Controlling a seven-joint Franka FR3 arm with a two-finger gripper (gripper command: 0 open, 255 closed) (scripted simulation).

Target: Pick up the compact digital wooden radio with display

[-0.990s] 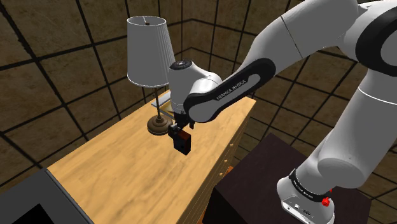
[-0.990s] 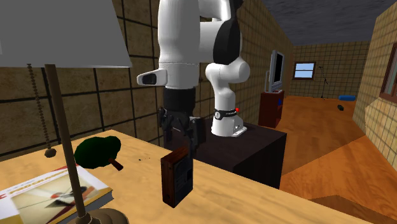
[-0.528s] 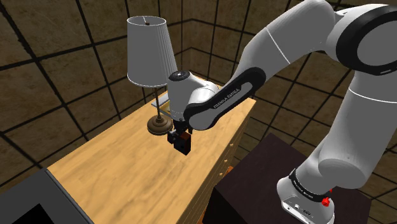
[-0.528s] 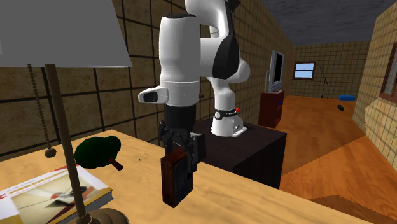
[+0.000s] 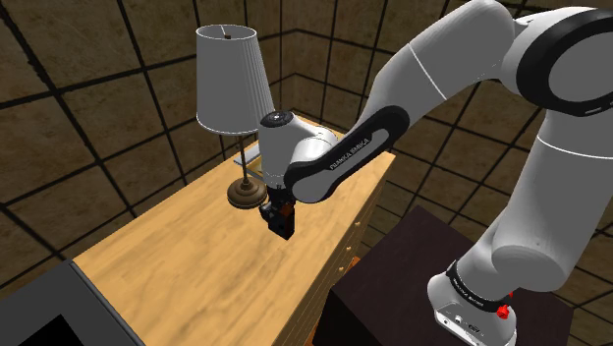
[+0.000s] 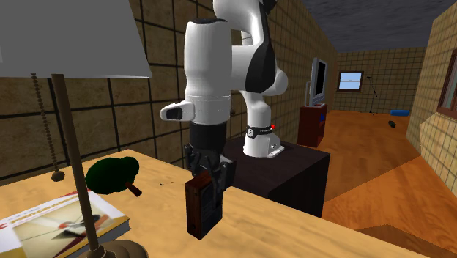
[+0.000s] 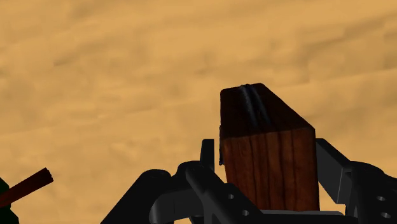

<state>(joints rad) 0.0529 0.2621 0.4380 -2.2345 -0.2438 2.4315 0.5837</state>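
Radio (image 6: 203, 209) stands upright on the pale wooden surface (image 6: 293, 234), close to the long edge facing the robot's stand, with the lamp's base (image 5: 246, 194) just beside it toward the far end. It is a small, tall block of dark reddish wood. One broad face carries a dark panel, probably the display.

The tool (image 6: 207, 172) reaches down over the radio's top. In the wrist view its fingers (image 7: 208, 153) stand on two opposite sides of the radio (image 7: 267, 153) with a gap visible at the left finger, so I judge it not yet closed on the block, which rests on the surface.

I expect a stiff body that will not give under the pinch. Its flat, parallel sides suit that kind of hold. It looks light to middling in weight. Finished wood may be smooth, so a firm squeeze seems wise. Because the radio is tall on a narrow foot, a sideways nudge could topple it, and a straight lift is safer. The plain wooden sides near the top are the place to hold, keeping off the dark panel.

No writing can be read on the radio. Small white lettering on the arm's dark link (image 5: 344, 157) appears to read FRANKA EMIKA. The book (image 6: 51, 220) at the lamp's foot shows no legible title.
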